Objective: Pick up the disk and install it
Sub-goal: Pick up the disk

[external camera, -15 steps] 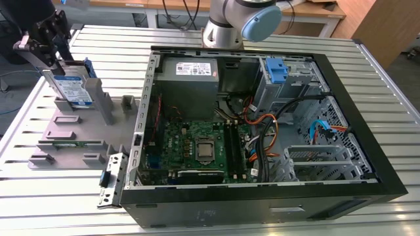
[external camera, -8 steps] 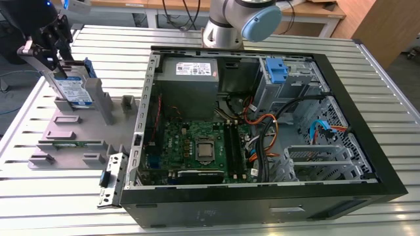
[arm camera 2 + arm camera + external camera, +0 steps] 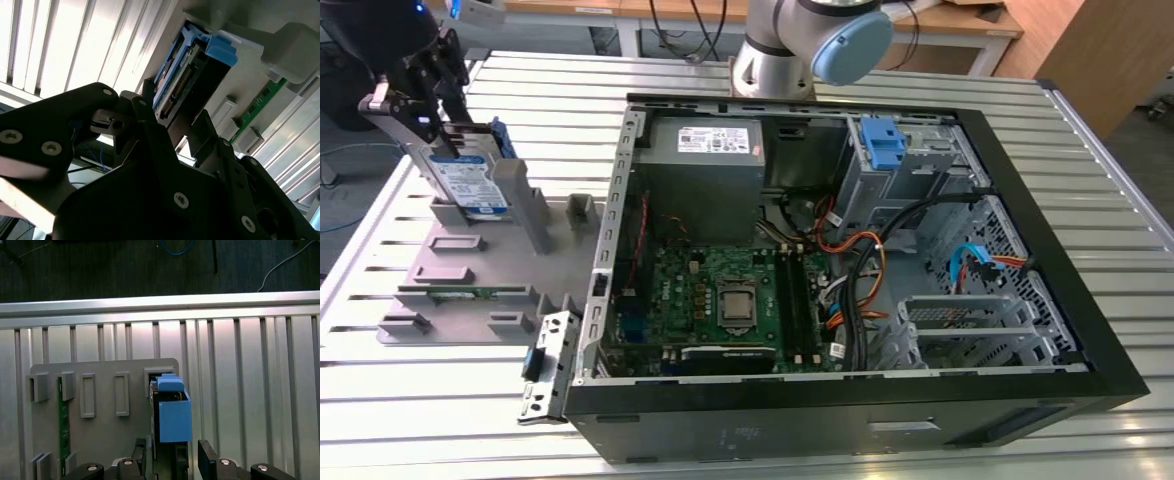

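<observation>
The disk, a silver drive with a blue-and-white label and blue rails, stands on edge in a slot of the grey fixture plate at the exterior view's left. My gripper is down over its top end. In both wrist views the disk lies between my two black fingers. One finger is close against one side. The other finger stands a small gap off the other side. The gripper is open around the disk.
An open computer case lies at the centre and right, with a grey power supply, a motherboard and a blue bracket in the drive bay. A green memory stick rests in the fixture. The arm's base stands behind the case.
</observation>
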`<state>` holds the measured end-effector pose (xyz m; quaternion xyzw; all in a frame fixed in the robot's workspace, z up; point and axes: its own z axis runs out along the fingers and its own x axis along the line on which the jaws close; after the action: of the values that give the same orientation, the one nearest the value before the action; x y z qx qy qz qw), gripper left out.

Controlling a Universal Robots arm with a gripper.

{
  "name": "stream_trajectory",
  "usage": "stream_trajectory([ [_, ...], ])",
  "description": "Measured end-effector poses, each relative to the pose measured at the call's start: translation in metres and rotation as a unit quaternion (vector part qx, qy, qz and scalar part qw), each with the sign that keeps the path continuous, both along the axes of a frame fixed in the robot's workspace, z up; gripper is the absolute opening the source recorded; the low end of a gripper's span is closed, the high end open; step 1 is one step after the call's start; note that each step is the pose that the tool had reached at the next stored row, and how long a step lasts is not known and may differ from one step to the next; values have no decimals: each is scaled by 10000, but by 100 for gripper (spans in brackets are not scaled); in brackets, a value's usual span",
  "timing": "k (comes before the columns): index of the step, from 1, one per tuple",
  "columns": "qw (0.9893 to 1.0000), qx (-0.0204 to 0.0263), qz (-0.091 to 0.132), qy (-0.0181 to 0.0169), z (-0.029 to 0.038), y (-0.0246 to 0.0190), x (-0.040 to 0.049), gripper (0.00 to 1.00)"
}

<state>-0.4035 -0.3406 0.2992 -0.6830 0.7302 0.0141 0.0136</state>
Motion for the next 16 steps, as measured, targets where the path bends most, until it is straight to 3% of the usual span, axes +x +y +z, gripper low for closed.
stream_trajectory([
  [3,10000,0,22,0,0,0,0,53],
  [10,9989,-14,468,7,-7,-1,0,53],
  [16,9989,-14,475,7,-8,0,0,53],
])
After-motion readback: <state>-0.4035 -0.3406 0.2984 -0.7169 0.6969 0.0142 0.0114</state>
